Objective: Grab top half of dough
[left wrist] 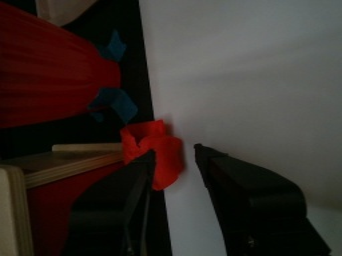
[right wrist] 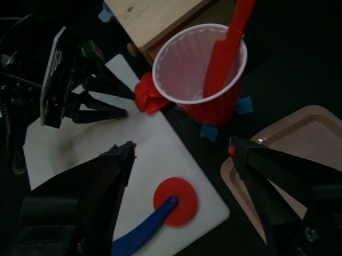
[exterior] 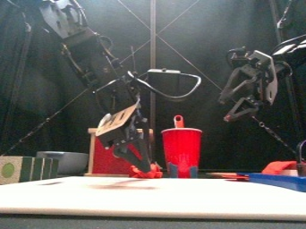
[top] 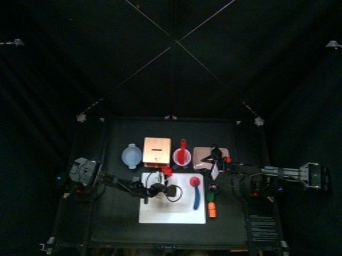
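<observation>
Down at the far edge of the white board (right wrist: 100,140), the dough (left wrist: 152,150) is seen lying beside the red cup (right wrist: 201,65). It is mostly outside the spread jaws of the left gripper (left wrist: 181,185), one jaw touching it. The right gripper (exterior: 249,89) is held high at the right, jaws wide apart.

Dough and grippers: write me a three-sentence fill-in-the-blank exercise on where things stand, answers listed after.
1. The left gripper has one jaw at the red ____.
2. The dough lies at the edge of the ____ board.
3. The right gripper, open and holding nothing, hangs above the table; a red utensil stands in the red ____ below it.

Missing words: dough; white; cup
</observation>
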You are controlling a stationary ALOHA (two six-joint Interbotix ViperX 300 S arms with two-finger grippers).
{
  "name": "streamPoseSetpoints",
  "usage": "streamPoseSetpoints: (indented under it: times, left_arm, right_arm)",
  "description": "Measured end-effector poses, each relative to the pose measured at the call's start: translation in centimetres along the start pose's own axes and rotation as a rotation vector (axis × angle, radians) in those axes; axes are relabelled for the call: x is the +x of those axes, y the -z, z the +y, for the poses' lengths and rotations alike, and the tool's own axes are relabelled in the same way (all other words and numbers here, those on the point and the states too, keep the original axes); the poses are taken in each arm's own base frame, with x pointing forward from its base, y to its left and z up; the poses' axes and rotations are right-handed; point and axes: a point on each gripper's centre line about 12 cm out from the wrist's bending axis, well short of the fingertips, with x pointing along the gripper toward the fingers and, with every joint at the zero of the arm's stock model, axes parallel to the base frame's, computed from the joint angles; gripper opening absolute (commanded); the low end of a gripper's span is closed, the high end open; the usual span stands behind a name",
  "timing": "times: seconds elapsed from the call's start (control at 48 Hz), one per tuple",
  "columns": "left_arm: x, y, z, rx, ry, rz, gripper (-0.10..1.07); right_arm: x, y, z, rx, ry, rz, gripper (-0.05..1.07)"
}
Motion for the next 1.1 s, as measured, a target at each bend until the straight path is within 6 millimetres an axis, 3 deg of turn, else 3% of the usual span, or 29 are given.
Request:
streamPoseSetpoints:
  times: [0.188,0.542,1.104]
  left_arm:
    - [0.4,0.1,0.8,-0.011,-0.057,0.049,0.96]
    - [1.0,0.2,0.5,-0.015,-0.028,0.044,0.96]
    - [2.2,0.8,1.9,-0.075,-0.021,0.065,0.96]
  right_arm:
    - [0.0,0.0,0.0,0.0,0.0,0.0,1.04]
    - [0.1,0.0,0.0,0.0,0.001,0.003,1.04]
    - [0.1,0.1,0.0,0.0,0.002,0.004,1.04]
